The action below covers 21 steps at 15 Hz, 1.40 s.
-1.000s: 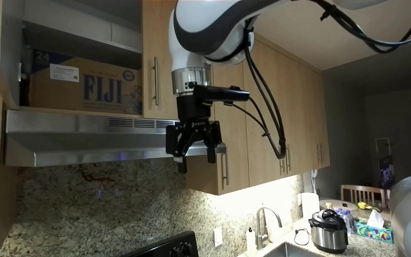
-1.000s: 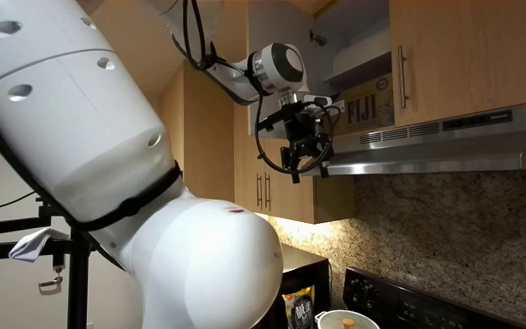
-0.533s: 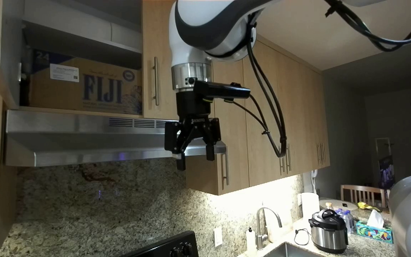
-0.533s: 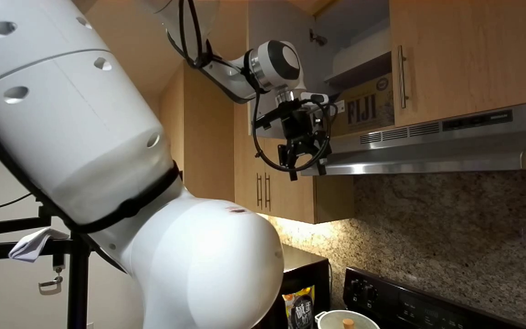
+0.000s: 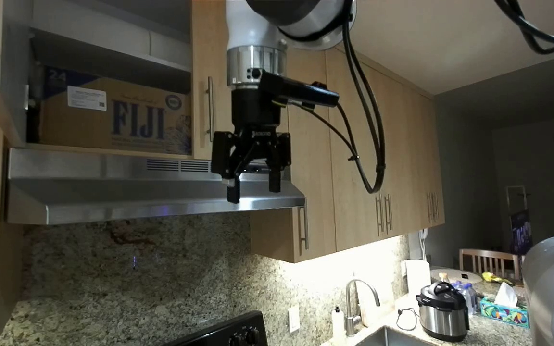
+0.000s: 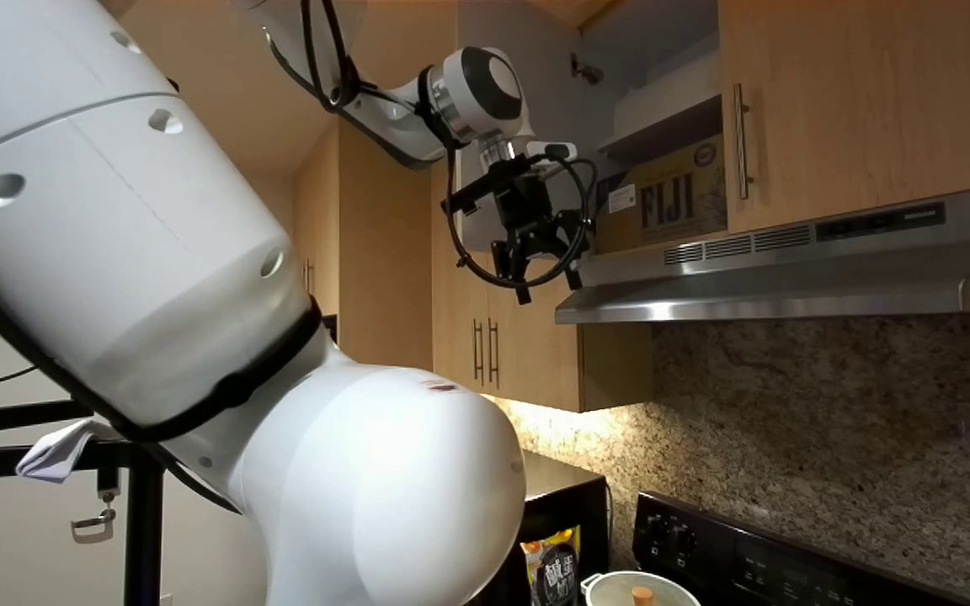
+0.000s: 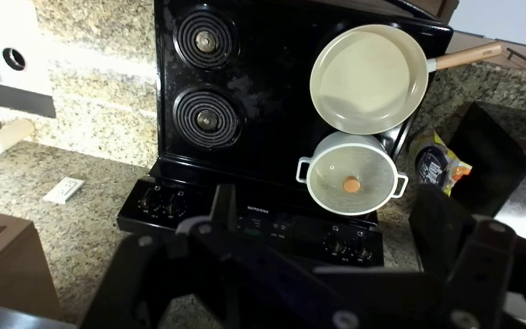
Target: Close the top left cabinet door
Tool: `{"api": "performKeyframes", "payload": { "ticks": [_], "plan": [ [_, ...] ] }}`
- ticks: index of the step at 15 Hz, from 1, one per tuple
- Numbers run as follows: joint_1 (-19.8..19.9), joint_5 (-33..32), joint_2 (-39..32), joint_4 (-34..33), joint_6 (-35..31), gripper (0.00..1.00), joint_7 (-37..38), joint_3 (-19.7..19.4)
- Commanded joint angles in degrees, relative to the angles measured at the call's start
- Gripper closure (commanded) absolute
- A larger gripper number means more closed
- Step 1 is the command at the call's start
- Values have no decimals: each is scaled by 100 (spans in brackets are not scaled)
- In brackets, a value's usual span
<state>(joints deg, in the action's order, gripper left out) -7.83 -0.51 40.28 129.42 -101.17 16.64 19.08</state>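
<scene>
The top left cabinet door stands open. In an exterior view, its light-wood edge and grey inner face (image 5: 10, 72) run up the left side, with a bit of its silver handle at the frame edge. Its grey inner face also shows in an exterior view (image 6: 527, 50), partly hidden behind my arm. My gripper points down, open and empty, in both exterior views (image 5: 254, 188) (image 6: 548, 287). It hangs in front of the range hood, to the right of the open door and apart from it. In the wrist view the fingers (image 7: 329, 208) are wide apart; I cannot make out the door there.
A FIJI box (image 5: 137, 120) sits on the cabinet's lower shelf. The matching short door (image 6: 864, 109) is closed. The steel range hood (image 5: 137, 192) is below both. Taller doors (image 5: 354, 144) stand right. A stove with a pan (image 7: 368, 77) and lidded pot (image 7: 352, 160) lies below.
My gripper has risen, drifting left in both exterior views, and stays open. The cabinet door has not moved.
</scene>
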Motion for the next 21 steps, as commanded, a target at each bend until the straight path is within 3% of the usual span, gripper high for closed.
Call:
{"api": "performKeyframes", "payload": {
  "ticks": [1, 6, 15, 21],
  "plan": [
    [58, -286, -15, -428, 343, 0, 299, 245],
    [19, -572, 17, -1018, 703, 0, 351, 461],
    [-127, -750, 183, -1793, 447, 0, 170, 873],
    [-206, -1105, 78, -2185, -508, 0, -63, 1182]
  ]
}}
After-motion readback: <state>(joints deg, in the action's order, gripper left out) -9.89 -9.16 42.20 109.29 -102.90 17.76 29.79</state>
